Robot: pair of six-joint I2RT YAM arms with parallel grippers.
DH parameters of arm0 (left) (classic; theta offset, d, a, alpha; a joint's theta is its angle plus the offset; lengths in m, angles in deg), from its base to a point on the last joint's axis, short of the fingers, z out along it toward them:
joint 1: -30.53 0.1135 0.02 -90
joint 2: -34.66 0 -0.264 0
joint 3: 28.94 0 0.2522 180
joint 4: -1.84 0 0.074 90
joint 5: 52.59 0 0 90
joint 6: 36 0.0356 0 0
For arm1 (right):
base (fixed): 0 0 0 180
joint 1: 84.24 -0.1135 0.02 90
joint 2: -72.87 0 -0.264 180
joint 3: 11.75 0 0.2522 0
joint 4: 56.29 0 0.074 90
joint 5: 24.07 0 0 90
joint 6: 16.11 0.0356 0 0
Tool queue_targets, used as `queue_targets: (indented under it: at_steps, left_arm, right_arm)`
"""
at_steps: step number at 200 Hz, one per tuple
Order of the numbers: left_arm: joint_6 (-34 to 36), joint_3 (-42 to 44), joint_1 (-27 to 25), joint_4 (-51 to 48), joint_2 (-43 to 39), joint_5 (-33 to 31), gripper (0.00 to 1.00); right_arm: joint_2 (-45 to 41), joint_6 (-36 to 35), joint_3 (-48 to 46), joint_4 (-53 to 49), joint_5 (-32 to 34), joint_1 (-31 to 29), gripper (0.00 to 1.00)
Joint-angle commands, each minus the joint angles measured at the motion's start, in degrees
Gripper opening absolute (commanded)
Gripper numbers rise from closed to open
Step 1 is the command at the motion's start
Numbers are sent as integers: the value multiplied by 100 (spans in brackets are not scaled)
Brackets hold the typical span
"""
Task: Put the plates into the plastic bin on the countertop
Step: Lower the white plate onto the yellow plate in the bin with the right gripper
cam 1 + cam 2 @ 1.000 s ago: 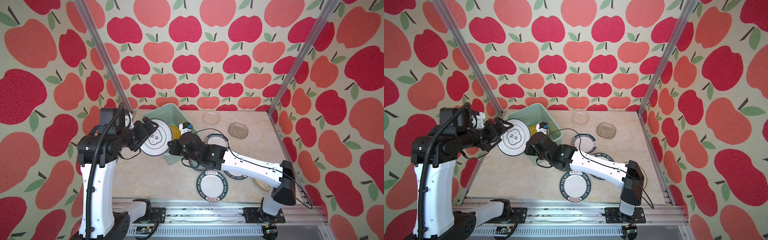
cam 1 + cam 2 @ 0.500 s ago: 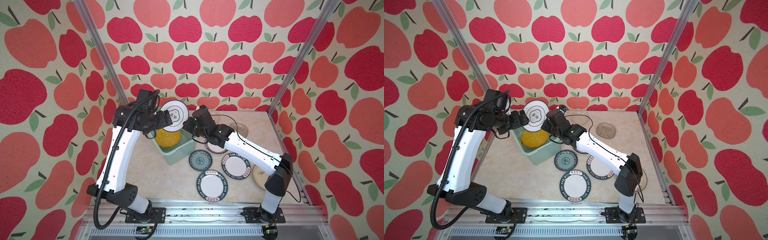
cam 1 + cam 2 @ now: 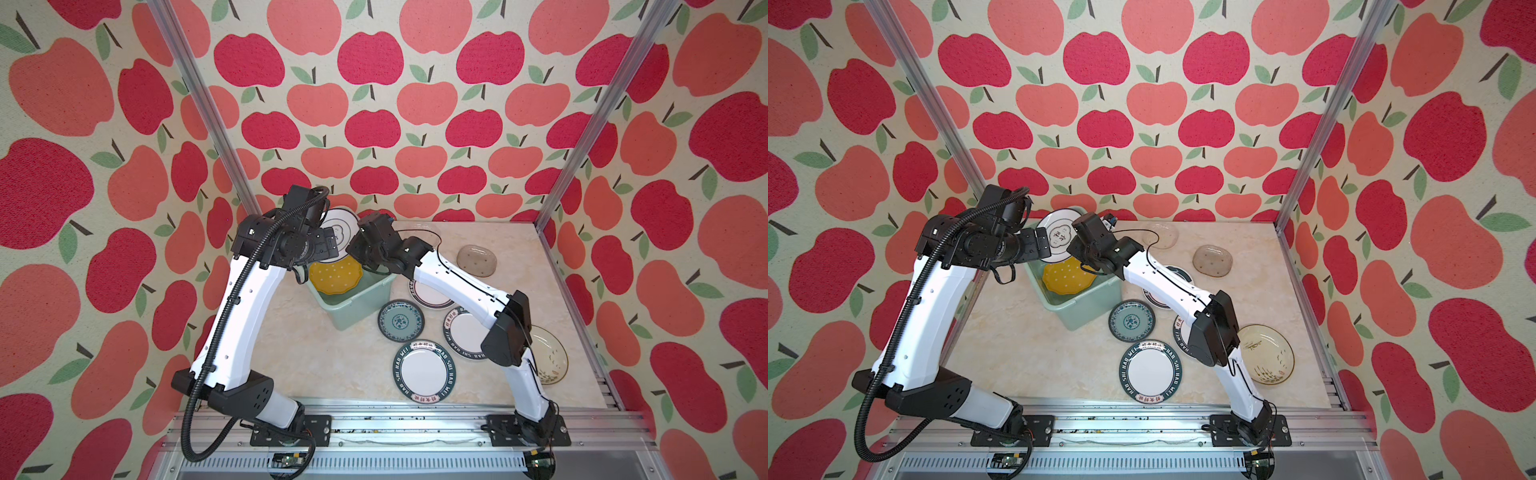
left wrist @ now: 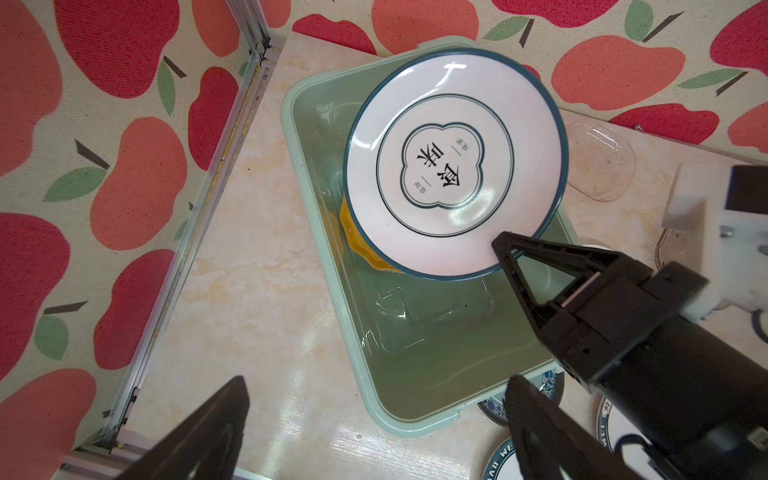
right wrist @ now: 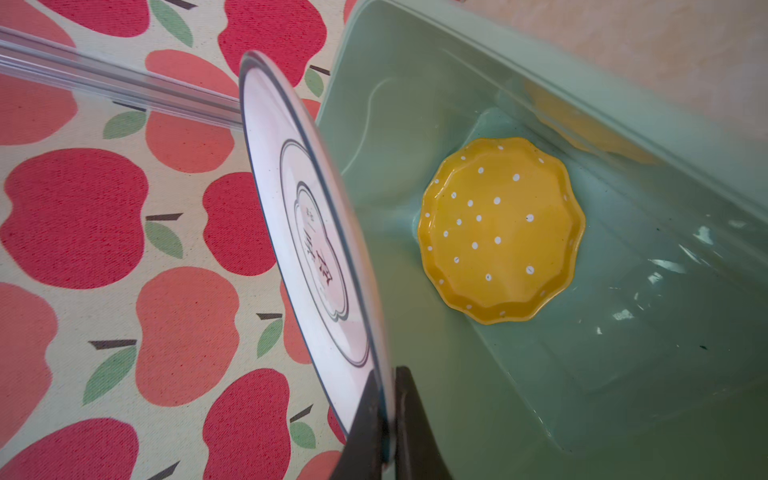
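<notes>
Handover done: the white plate [image 4: 453, 166] has been let go by the left fingers [image 4: 216, 424], now spread wide and empty. It is gripped at its rim by the clenched right fingers [image 5: 365, 415] and held tilted above the far-left plastic bin [image 3: 353, 307], ready to be lowered in.

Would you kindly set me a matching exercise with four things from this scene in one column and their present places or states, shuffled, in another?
Things:
1. yellow scalloped plate with white dots
2. white round plate with a thin dark rim
3. teal patterned round plate
4. left gripper

States:
A. open, holding nothing
B. lying inside the pale green plastic bin
C. clamped at its rim by the right gripper, above the bin
D. flat on the beige marble countertop, beside the bin

Pairs: 1-B, 2-C, 3-D, 4-A.
</notes>
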Motion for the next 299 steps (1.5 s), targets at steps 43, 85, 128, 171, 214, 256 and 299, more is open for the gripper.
queue_targets:
  at_steps: [43, 85, 128, 171, 214, 256, 299]
  left_arm:
    - [-72, 304, -64, -88, -328, 51, 98]
    - [-19, 441, -64, -78, -443, 107, 99]
    - [-63, 632, -64, -52, -575, 231, 99]
    - [15, 747, -72, -87, -665, 225, 99]
    - [42, 782, -72, -136, -676, 193, 99]
    - [56, 777, -72, -157, -644, 196, 99]
    - [104, 796, -71, -192, -616, 135, 99]
  right_arm:
    - [1161, 384, 1665, -792, 48, 20, 0]
    - [1619, 494, 1912, -968, 155, 24, 0]
    - [1940, 468, 1986, -815, 166, 25, 0]
    - [2226, 526, 2075, -775, 168, 24, 0]
    - [2506, 564, 2266, -702, 159, 24, 0]
    - [2694, 586, 2294, -695, 125, 24, 3]
    - [2801, 634, 2291, -652, 123, 7, 8]
